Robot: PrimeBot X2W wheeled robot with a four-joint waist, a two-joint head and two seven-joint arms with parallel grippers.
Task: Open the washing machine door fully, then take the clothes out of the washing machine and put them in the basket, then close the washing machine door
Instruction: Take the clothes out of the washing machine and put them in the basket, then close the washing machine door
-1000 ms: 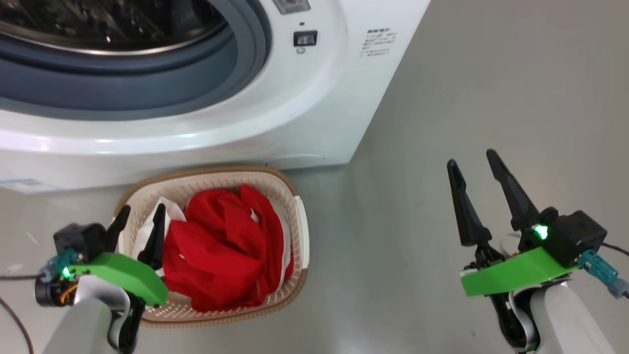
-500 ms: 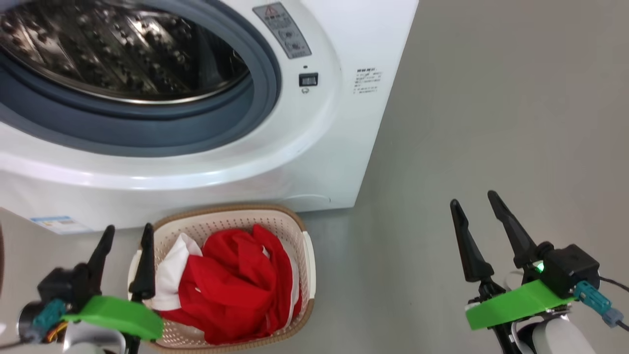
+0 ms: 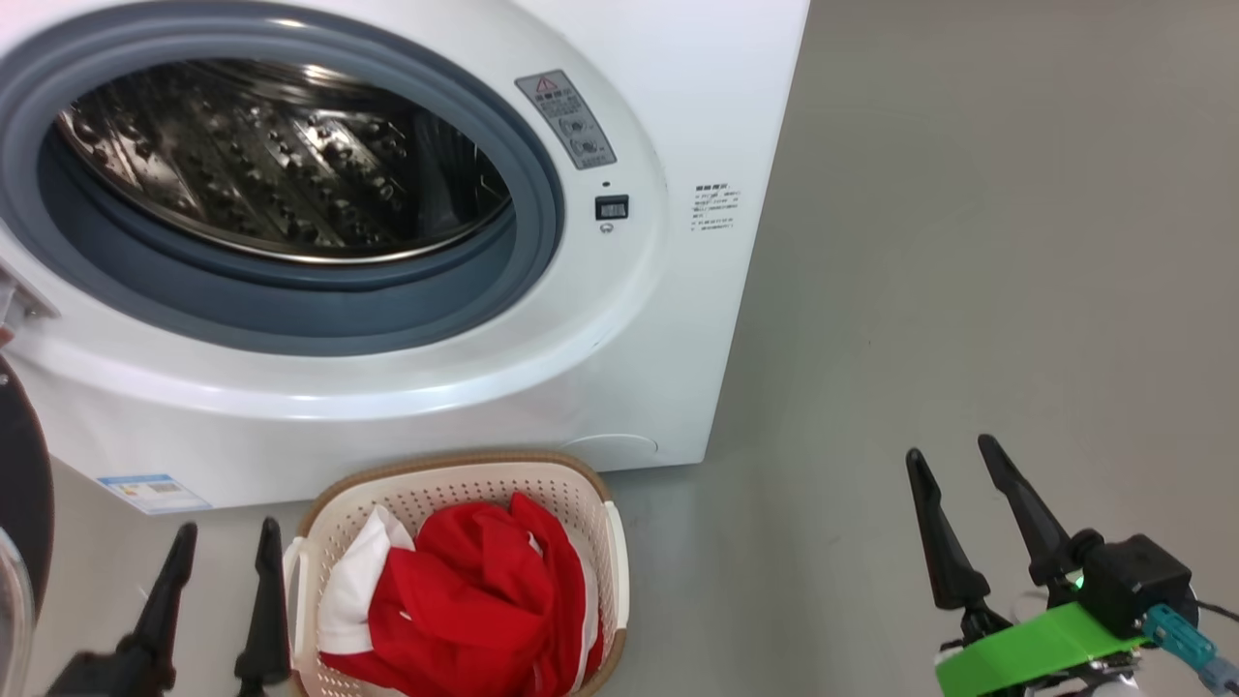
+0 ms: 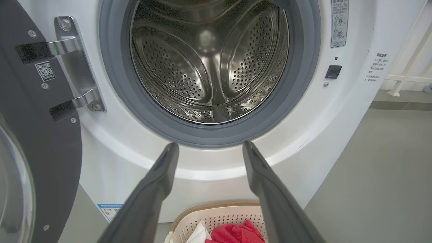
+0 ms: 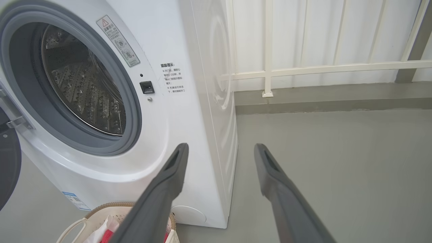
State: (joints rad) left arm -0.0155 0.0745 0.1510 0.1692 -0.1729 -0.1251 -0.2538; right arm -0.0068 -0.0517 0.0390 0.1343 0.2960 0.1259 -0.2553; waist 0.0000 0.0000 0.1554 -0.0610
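Judging by the clothes [image 3: 465, 600] heaped in the basket [image 3: 455, 461] and the bare drum [image 4: 209, 67], you have yet to load the washing machine, its door [image 4: 40, 141] open at left, with the left gripper [image 3: 226, 528] and right gripper [image 3: 951, 450] both spread empty.

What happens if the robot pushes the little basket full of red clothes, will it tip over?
Probably it would slide, not tip: the basket looks low and wide, sitting flat on a smooth grey floor. It is likely light, being thin holey plastic holding only soft clothes.
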